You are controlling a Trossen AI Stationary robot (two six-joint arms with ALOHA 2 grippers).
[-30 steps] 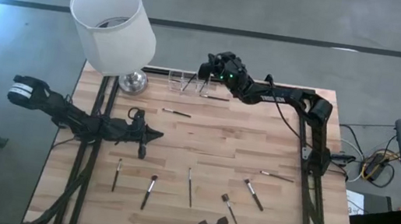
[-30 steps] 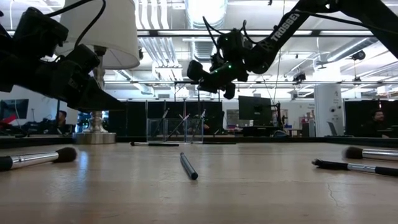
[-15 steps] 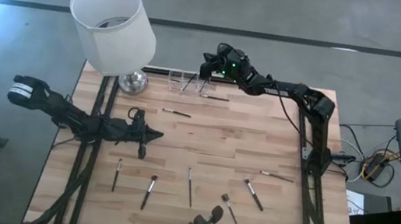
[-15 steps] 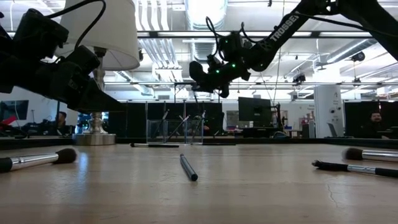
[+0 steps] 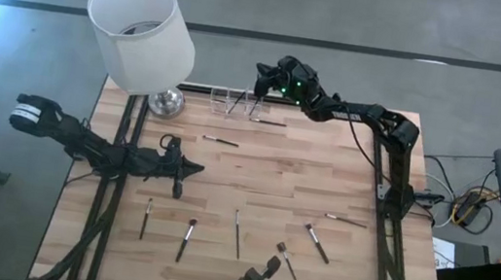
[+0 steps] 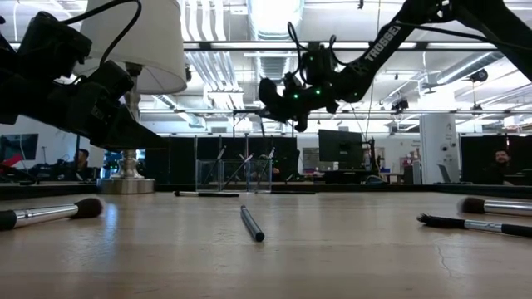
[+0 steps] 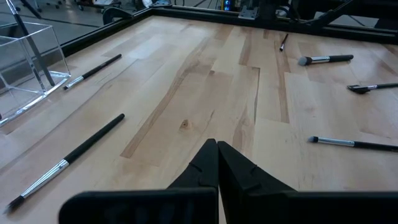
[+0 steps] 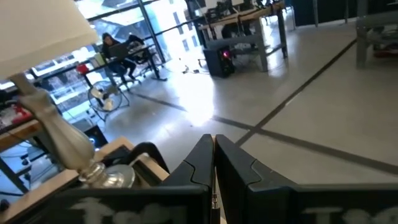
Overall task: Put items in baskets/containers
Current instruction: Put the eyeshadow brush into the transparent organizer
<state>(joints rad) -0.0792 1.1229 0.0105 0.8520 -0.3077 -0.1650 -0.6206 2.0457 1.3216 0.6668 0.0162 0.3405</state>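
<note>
My right gripper (image 5: 262,71) is raised over the far edge, just above the clear plastic holder (image 5: 234,102), and its fingers (image 8: 213,144) are shut on a thin makeup brush. The holder stands on the table near the lamp base and has several brushes leaning in it (image 6: 241,170). Several more makeup brushes lie flat on the table, among them one near the holder (image 5: 268,121), one at mid-table (image 5: 221,141) and a row along the near side (image 5: 237,233). My left gripper (image 5: 176,187) waits shut over the left half of the table (image 7: 217,149). My right gripper pinches a thin brush between its two fingers. Only a pale sliver of the brush (image 8: 213,194) shows in the seam between them, so which part of the brush they hold cannot be told. The fingers point roughly level, out past the table's far edge.
A lamp with a white shade (image 5: 141,29) and a silver base (image 5: 165,102) stands at the far left corner, close to the holder. Black frame rails run along the table's left (image 5: 116,190) and right (image 5: 387,218) sides. People sit in the room behind the table (image 6: 83,158).
My right gripper has turned a little above the holder but has hardly moved from its place. The brushes on the table and my left arm have kept still.
</note>
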